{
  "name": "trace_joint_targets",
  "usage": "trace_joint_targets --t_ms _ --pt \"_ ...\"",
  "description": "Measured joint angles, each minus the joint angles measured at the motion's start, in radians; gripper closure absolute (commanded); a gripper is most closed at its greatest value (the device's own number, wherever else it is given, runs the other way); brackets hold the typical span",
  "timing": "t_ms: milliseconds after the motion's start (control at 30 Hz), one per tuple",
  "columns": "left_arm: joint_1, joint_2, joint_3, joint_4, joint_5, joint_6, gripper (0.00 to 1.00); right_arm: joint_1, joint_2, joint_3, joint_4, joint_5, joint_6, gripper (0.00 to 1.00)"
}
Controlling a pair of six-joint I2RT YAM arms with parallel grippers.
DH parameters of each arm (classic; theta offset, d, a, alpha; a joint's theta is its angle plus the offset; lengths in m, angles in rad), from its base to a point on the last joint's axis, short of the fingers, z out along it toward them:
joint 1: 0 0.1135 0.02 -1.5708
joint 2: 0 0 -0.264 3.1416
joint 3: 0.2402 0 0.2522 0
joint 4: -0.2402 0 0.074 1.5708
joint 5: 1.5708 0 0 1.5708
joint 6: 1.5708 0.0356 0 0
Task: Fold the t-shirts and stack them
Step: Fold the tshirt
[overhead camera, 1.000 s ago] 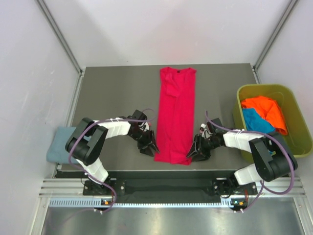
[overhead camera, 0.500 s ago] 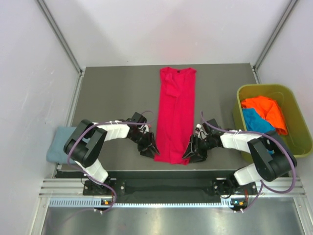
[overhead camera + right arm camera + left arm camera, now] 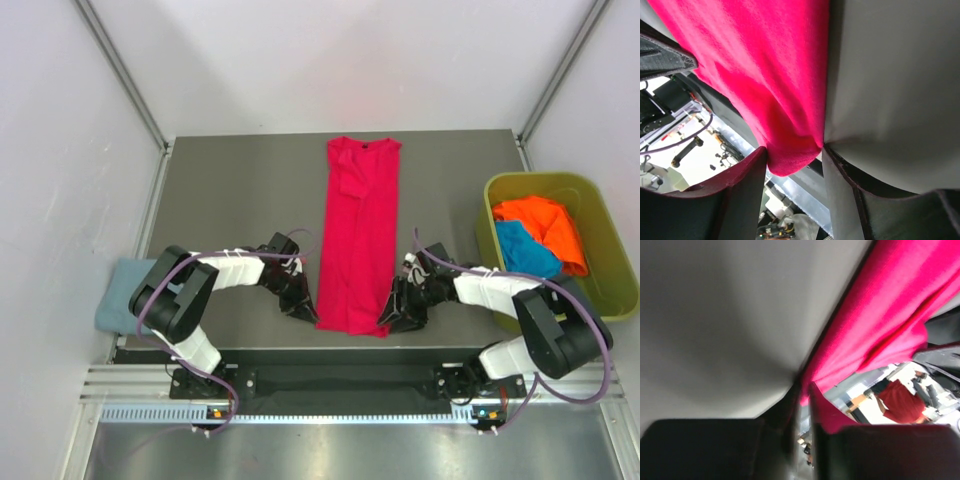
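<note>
Stretched out as a long narrow strip down the middle of the worktop [image 3: 230, 190], collar at the far end: the crimson t-shirt [image 3: 358, 235]. With the left claw [image 3: 303, 305] nipped nearly together on the near left hem corner, and the right claw [image 3: 390, 315] spread apart astride the near right corner, cloth between its fingers but not clamped, close the right side first and make sure of every layer in the bite. Then lift both corners evenly, keep the hem taut between them, carry it toward the collar and lay it down square, without dragging the strip askew. Parked folded at the left edge of the worktop: the grey-blue t-shirt [image 3: 118, 290]; heaped in the olive bin [image 3: 540, 178] at the right: the orange t-shirt [image 3: 545, 222] and the turquoise t-shirt [image 3: 522, 248]. No brand, label or lettering readable anywhere
</note>
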Motion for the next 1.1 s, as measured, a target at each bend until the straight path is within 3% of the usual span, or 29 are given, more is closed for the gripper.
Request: trace_joint_targets --t_ms 600,1100 --pt "-0.002 -0.002 0.008 -0.017 -0.021 0.022 1.0 -0.103 -0.05 0.007 -0.109 0.058 -0.056 0.52" --pt "-0.002 0.001 0.014 -0.024 -0.023 0.026 1.0 -0.109 -0.1 0.015 -0.111 0.128 -0.114 0.52"
